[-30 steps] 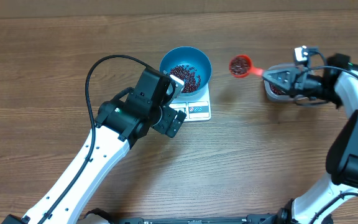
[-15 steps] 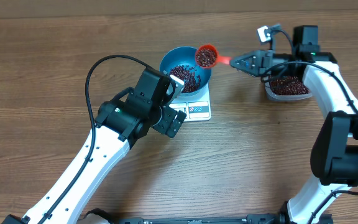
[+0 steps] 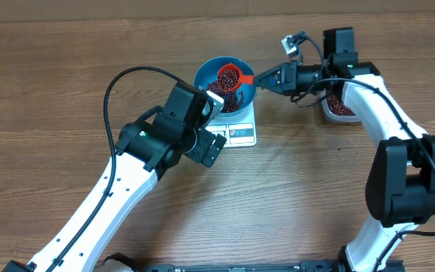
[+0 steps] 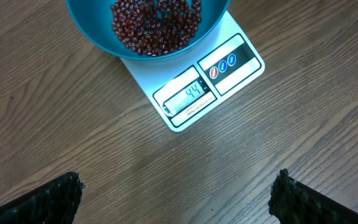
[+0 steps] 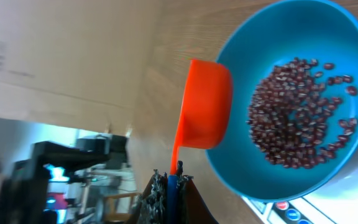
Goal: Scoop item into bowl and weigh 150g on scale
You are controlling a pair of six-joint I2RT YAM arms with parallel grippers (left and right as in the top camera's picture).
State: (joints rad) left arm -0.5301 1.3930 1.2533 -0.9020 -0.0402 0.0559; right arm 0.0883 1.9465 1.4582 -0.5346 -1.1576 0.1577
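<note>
Moved: my right gripper [image 3: 269, 75] brought orange scoop [image 3: 229, 77] over bowl [image 3: 205, 74]; clamped on handle
Left gripper [image 4: 178, 198]: wide, empty
Scale [image 4: 194, 93]: reads 44

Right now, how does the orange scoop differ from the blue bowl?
The orange scoop is much smaller than the blue bowl. The scoop has a long handle, clamped in the right gripper; the bowl has none. The scoop is held in the air over the bowl, while the bowl sits on the white scale. Both hold red-brown beans.
</note>
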